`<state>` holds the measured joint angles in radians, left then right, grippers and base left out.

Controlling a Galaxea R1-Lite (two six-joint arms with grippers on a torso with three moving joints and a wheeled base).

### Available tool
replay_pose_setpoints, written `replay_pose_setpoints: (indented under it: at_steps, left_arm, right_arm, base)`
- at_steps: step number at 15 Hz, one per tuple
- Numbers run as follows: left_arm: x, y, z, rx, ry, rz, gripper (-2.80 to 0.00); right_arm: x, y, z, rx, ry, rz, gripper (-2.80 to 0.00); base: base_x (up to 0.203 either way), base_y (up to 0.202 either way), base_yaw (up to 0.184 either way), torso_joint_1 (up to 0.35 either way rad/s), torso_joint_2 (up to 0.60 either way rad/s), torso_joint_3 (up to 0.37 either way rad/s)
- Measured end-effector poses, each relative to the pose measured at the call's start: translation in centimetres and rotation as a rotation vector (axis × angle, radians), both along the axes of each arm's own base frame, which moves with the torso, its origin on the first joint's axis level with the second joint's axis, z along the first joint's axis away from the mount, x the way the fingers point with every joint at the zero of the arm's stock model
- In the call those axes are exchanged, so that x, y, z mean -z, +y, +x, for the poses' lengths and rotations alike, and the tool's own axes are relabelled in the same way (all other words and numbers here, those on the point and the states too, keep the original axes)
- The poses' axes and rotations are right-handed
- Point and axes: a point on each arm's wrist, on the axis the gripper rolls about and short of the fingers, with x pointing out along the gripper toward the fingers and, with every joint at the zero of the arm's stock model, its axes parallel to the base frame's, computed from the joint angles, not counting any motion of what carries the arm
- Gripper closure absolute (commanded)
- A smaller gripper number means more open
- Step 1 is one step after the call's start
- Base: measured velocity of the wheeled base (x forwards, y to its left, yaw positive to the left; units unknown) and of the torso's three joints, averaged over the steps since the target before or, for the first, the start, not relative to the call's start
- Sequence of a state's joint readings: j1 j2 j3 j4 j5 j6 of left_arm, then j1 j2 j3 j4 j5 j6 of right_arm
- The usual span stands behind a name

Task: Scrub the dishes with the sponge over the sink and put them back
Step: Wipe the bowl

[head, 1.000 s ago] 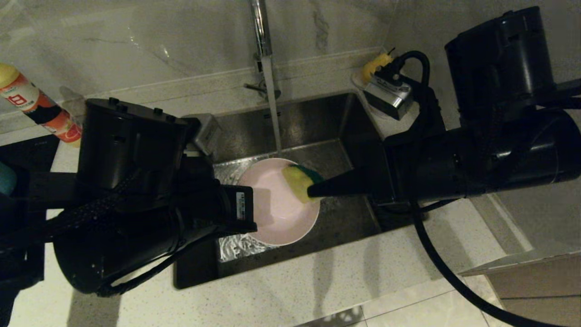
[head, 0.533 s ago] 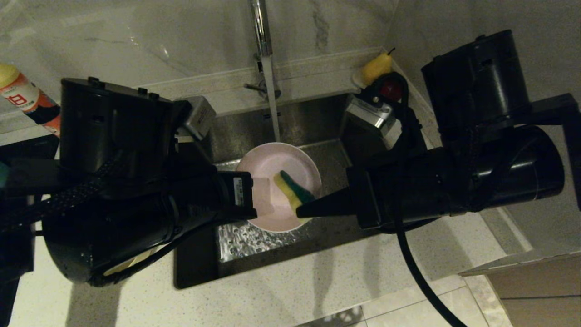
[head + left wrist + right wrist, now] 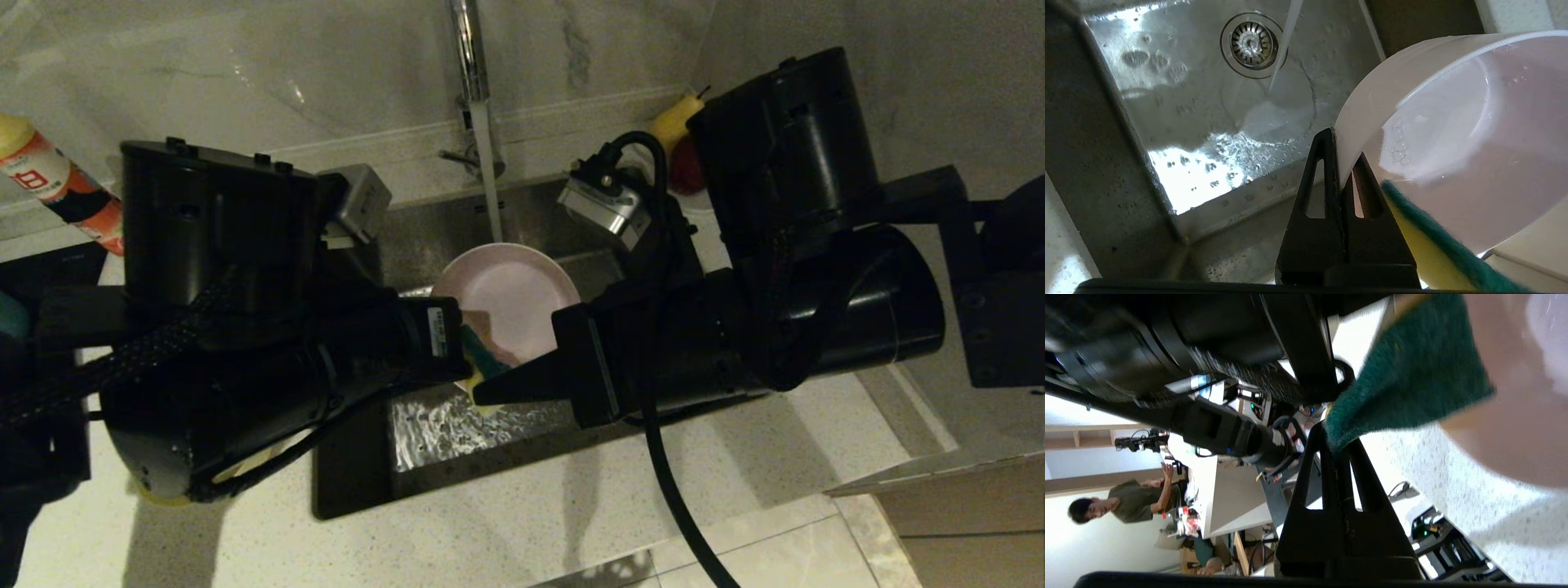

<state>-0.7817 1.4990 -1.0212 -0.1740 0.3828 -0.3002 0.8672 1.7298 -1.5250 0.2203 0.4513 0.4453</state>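
Head view: at frame centre, left gripper (image 3: 457,339) clamps the pink bowl (image 3: 510,298) rim; right gripper (image 3: 482,394) pinches the sponge (image 3: 482,363) at the bowl's lower-left edge.

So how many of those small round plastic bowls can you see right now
1: a pale pink round plastic bowl over the steel sink, its rim pinched by the left gripper. Others may be hidden behind the arms.

Both arms are bulky matte black cylinders with small screws along their housings. A silver camera block (image 3: 605,204) sits on each wrist, a thick black cable (image 3: 671,490) loops from the right one, and braided sleeving (image 3: 147,347) runs along the left. The fingers (image 3: 1327,196) are black, tapering wedges with triangular cut-outs.
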Motion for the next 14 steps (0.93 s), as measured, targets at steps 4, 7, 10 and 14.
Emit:
replay_pose_setpoints:
  at_steps: [4, 7, 10, 14]
  left_arm:
    - [0.3, 0.1, -0.1, 0.001, 0.007, 0.006, 0.0]
    - [0.9, 0.3, -0.3, 0.001, 0.022, 0.022, 0.0]
    - [1.2, 0.5, -0.5, 0.0, 0.029, 0.027, 0.0]
    - [1.3, 0.9, -0.3, -0.018, 0.028, 0.026, 0.0]
  right_arm:
    - [-0.8, -1.0, 1.6, 0.057, -0.021, 0.023, 0.0]
    - [-1.7, -2.3, 2.7, 0.106, -0.042, 0.044, 0.0]
    - [-2.4, -3.1, 2.7, 0.125, -0.062, 0.06, 0.0]
    - [-2.8, -4.1, 2.0, 0.134, -0.06, 0.055, 0.0]
  base:
    - [0.0, 0.0, 0.0, 0.0, 0.0, 0.0]
    - [0.0, 0.0, 0.0, 0.0, 0.0, 0.0]
    - [0.0, 0.0, 0.0, 0.0, 0.0, 0.0]
    - [0.0, 0.0, 0.0, 0.0, 0.0, 0.0]
